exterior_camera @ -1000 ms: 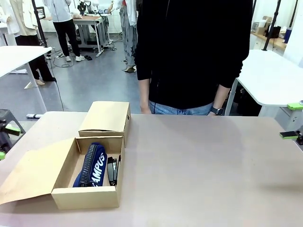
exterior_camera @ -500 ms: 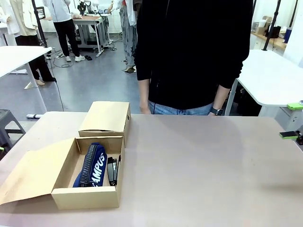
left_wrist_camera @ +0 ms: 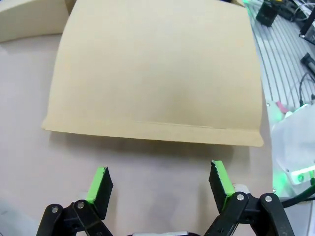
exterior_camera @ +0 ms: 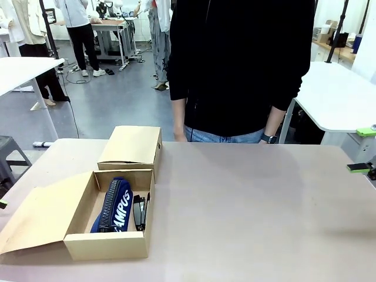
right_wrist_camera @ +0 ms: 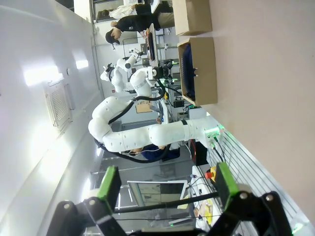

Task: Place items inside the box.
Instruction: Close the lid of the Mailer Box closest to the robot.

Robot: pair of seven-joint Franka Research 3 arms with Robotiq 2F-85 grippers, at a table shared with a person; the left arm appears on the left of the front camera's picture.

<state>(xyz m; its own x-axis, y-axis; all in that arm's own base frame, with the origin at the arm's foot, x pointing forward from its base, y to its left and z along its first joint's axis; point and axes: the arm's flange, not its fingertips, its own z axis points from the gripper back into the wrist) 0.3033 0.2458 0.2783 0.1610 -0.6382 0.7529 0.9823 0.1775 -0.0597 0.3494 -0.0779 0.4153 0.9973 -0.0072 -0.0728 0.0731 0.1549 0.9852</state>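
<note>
1. An open cardboard box (exterior_camera: 108, 244) sits on the table (exterior_camera: 247, 205) at about 8 o'clock in the front view, with its lid flap (exterior_camera: 44, 211) folded out flat to the 9 o'clock side. A second, closed box (exterior_camera: 130, 145) touches its far end.
2. Inside the open box lies a navy zip pouch (exterior_camera: 113, 205) lettered "CAMPUS", running lengthwise. Just beside it, on its 3 o'clock side, is a black stapler (exterior_camera: 140, 211). Other items cannot be made out.
3. The pouch looks soft and light. It would likely sag if lifted by one end, so a pinch across its middle seems safest.
4. The stapler looks hard, smooth and fairly heavy for its size. A grip across its narrow sides near the middle should keep it from tipping or slipping.
5. The left gripper (left_wrist_camera: 160, 179) hangs over the table just short of the lid flap with its jaws wide apart, holding nothing.
6. The right gripper (right_wrist_camera: 165, 183) also has its jaws spread wide and empty, well away from the box, at the table's 3 o'clock edge.
7. A person in a black top (exterior_camera: 241, 64) stands at the far side, at 12 o'clock, hands down.
</note>
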